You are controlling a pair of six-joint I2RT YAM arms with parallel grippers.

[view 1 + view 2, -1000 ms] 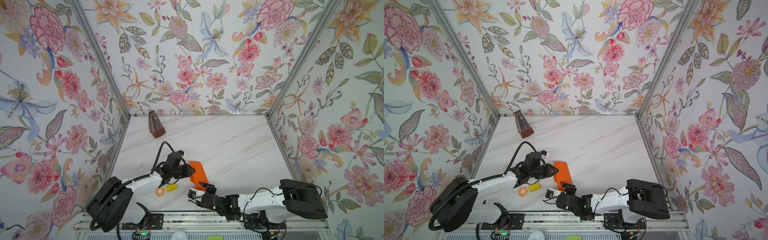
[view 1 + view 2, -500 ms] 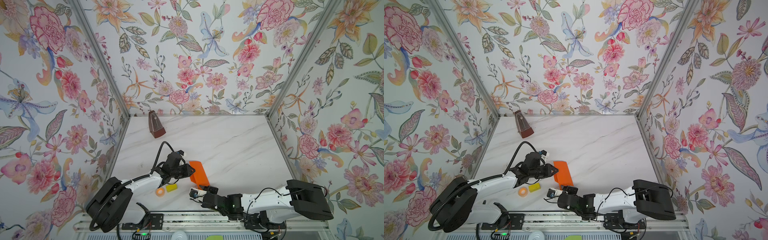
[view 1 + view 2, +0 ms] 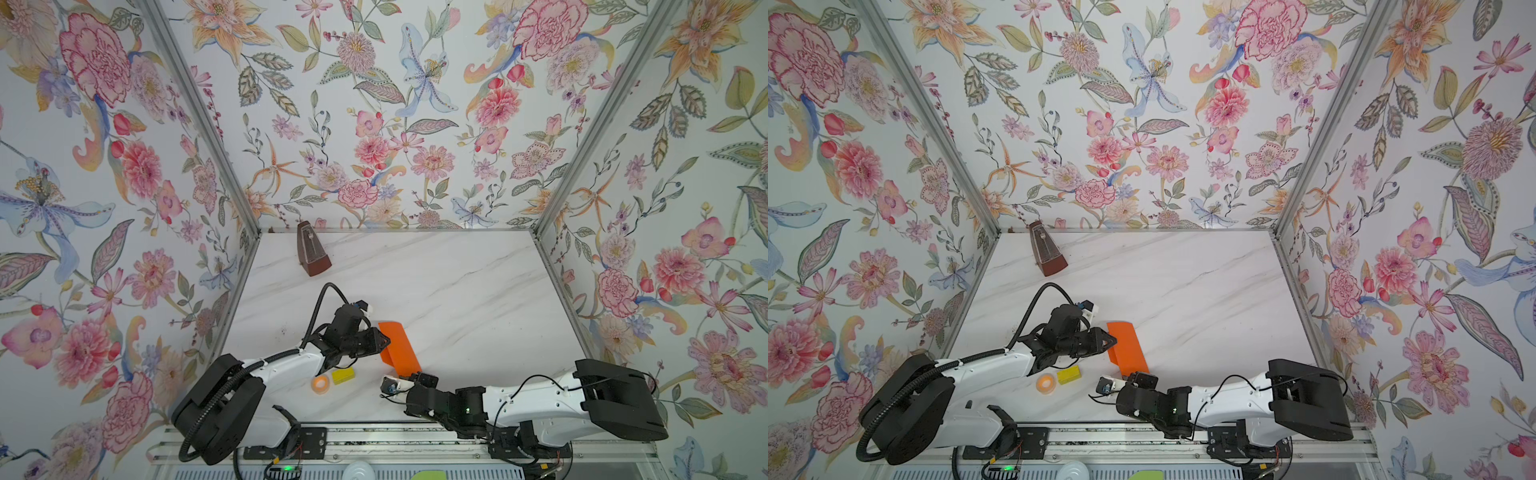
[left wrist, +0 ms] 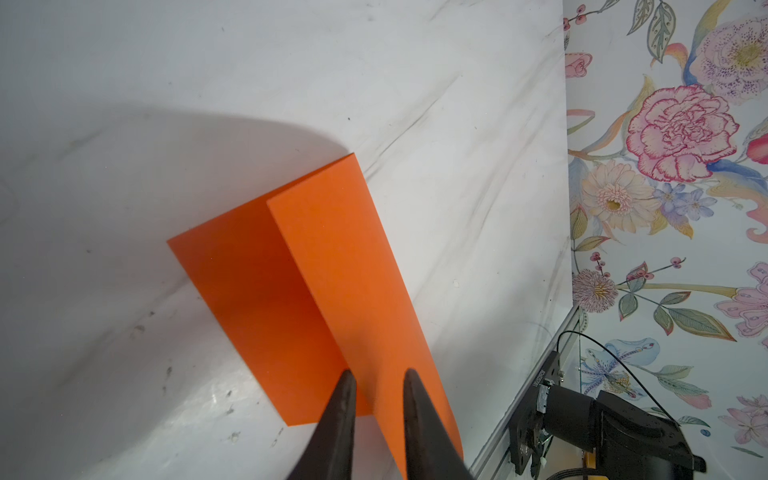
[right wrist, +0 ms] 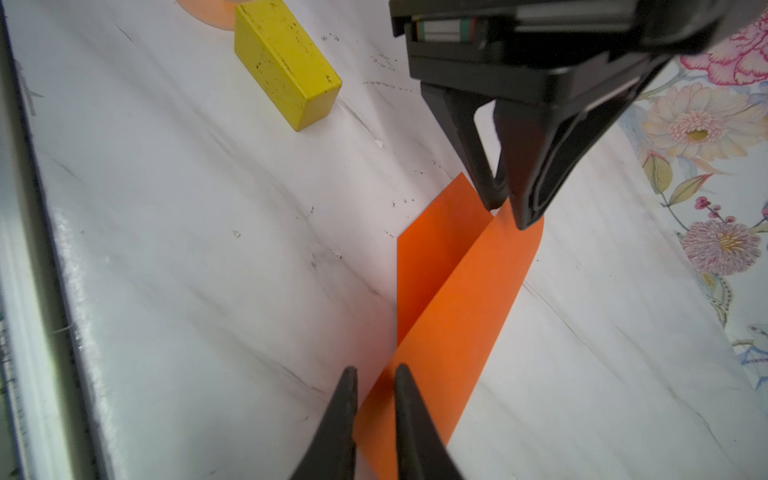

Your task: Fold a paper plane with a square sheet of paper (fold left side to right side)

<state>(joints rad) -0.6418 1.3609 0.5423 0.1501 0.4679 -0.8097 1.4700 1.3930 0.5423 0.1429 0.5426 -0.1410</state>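
The square sheet of paper (image 3: 399,347) (image 3: 1127,347) is bright orange and folded over on itself, its upper flap raised off the lower layer. My left gripper (image 3: 386,341) (image 4: 379,376) is shut on the flap's free edge at the corner away from the front rail. In the right wrist view that left gripper (image 5: 509,208) pinches the far end of the paper (image 5: 457,299). My right gripper (image 3: 409,376) (image 5: 376,370) is shut on the same flap edge at the near corner. In the left wrist view the paper (image 4: 332,270) shows both layers. No dart-shaped paper plane shows.
A yellow block (image 3: 343,375) (image 5: 286,62) and a small orange tape ring (image 3: 320,383) lie just left of the paper, by the left arm. A brown metronome (image 3: 311,253) stands at the back left. The metal front rail (image 3: 374,432) runs close behind the right gripper.
My right gripper has slid slightly right at the paper's near corner and closed from wide open onto the flap edge. The left gripper and the paper have hardly moved.
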